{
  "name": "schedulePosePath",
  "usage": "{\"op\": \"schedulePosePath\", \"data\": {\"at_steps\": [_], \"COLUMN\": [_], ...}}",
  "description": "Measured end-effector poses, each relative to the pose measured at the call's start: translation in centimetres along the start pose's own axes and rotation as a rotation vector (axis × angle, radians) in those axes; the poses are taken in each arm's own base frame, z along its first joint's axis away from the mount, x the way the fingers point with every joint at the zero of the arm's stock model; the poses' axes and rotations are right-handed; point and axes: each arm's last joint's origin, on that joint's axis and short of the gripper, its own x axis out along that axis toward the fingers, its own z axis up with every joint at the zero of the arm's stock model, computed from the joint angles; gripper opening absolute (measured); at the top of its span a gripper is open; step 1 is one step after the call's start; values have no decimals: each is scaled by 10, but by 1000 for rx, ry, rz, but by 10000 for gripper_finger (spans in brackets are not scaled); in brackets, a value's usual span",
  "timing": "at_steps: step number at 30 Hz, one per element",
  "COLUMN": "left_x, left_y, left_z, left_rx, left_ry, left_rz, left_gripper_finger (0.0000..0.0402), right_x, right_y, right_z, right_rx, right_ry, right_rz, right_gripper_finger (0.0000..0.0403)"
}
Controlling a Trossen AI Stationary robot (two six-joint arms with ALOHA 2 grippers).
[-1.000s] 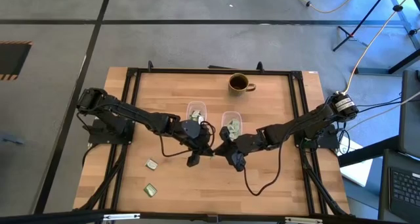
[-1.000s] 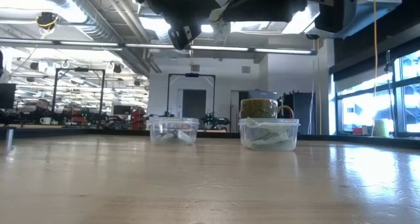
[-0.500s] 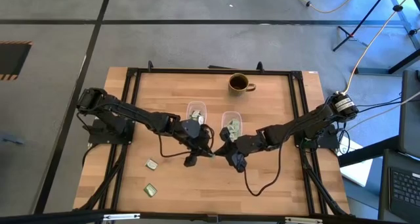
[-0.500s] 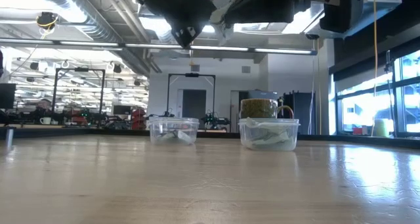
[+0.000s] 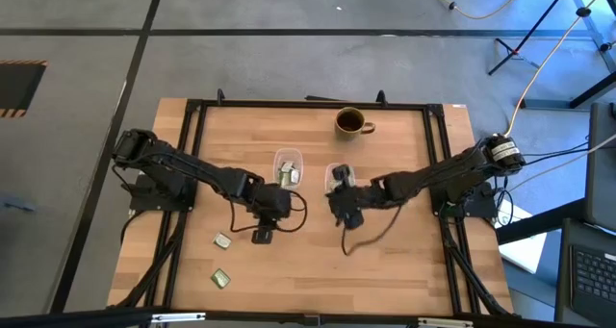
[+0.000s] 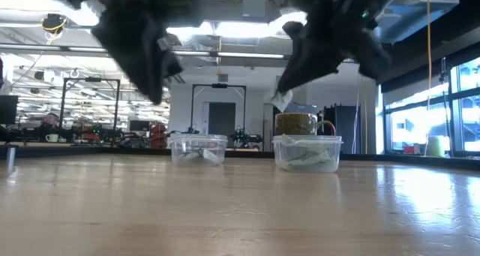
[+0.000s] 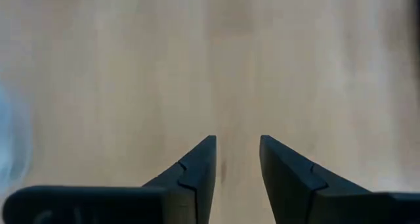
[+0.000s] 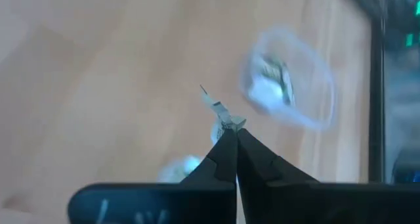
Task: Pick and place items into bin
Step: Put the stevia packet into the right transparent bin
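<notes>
Over the right tub (image 5: 339, 179), the right tool (image 8: 230, 129) is pinched shut on a packet (image 8: 220, 110), presumably for dropping in, while the left tool (image 7: 236, 159) hangs part-open, empty.

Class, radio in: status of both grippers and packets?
Left gripper open, empty, over bare table. Right gripper shut on packet, near right bin. Nothing blocking.
</notes>
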Motion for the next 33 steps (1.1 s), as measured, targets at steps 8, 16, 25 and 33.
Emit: {"op": "schedulePosePath", "data": {"at_steps": [8, 16, 25, 33], "left_x": [1, 1, 1, 1], "left_y": [-7, -12, -11, -11], "left_z": [-14, -15, -15, -15], "left_rx": [-83, -67, -67, -67], "left_ry": [95, 100, 99, 100], "left_rz": [117, 111, 114, 119], "left_gripper_finger": [100, 98, 98, 98], "right_x": [24, 26, 31, 51], "right_y": [-16, -11, -2, 7], "right_z": [-38, -46, -54, -63], "right_rx": [110, 184, 160, 112], "right_ry": [154, 164, 246, 331], "right_rz": [-21, 62, 116, 88], "right_gripper_finger": [0, 0, 0, 0]}}
